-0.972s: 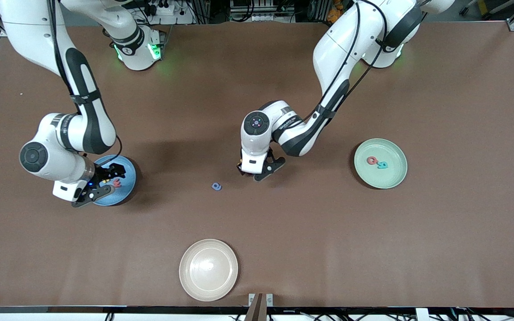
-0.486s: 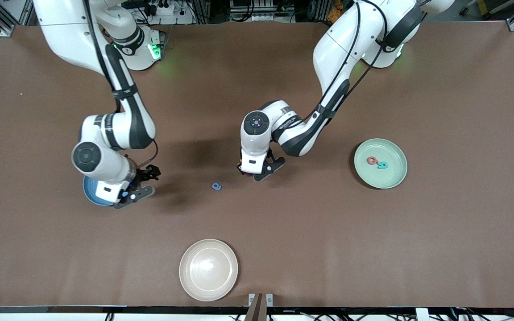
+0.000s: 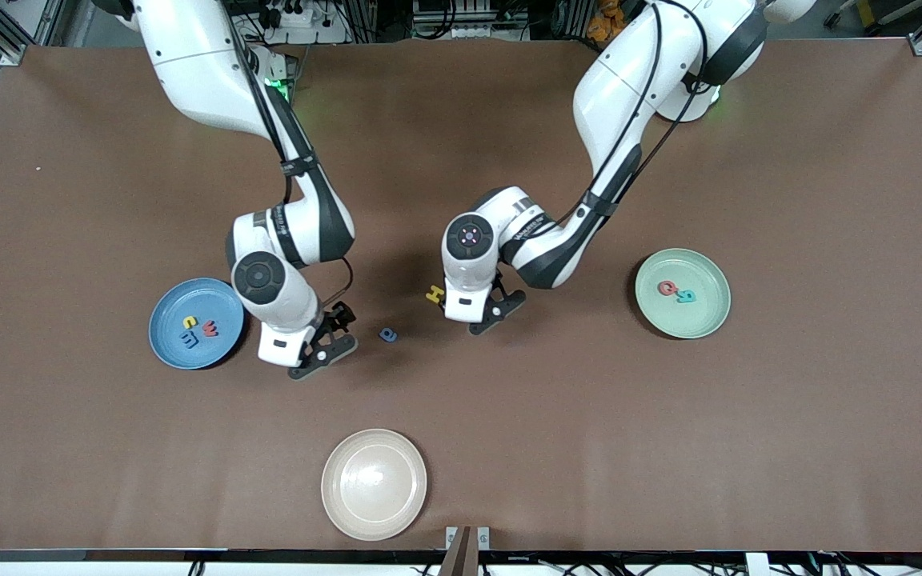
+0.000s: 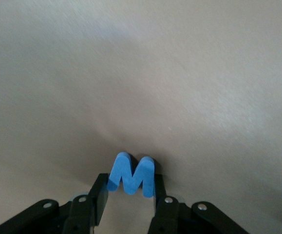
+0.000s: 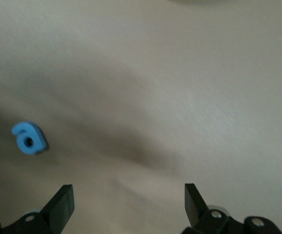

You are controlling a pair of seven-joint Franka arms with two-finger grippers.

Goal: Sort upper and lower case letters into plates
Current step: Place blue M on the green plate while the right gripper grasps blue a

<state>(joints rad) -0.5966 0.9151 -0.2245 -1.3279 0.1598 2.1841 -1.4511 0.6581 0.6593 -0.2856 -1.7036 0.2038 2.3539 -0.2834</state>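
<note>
Midway along the brown table (image 3: pixel 829 416), two Franka arms work among three plates: a cream plate (image 3: pixel 374 483) at the edge nearest the front camera, a blue plate (image 3: pixel 181 352) toward the right arm's end carrying a yellow "c" (image 3: pixel 190 322), a red "w" (image 3: pixel 210 327) and a pale blue letter (image 3: pixel 190 338), and a mint green plate (image 3: pixel 705 320) toward the left arm's end holding a red letter (image 3: pixel 667 288) and a teal one (image 3: pixel 687 297). At the table's middle, the left gripper (image 4: pixel 129 204) pinches a blue "M" (image 4: pixel 131 175) upright, beside a loose yellow "H" (image 3: pixel 434 294). Beside the blue plate, the right gripper (image 5: pixel 127 201) hovers, jaws spread wide, near a blue "a" (image 3: pixel 387 334).
</note>
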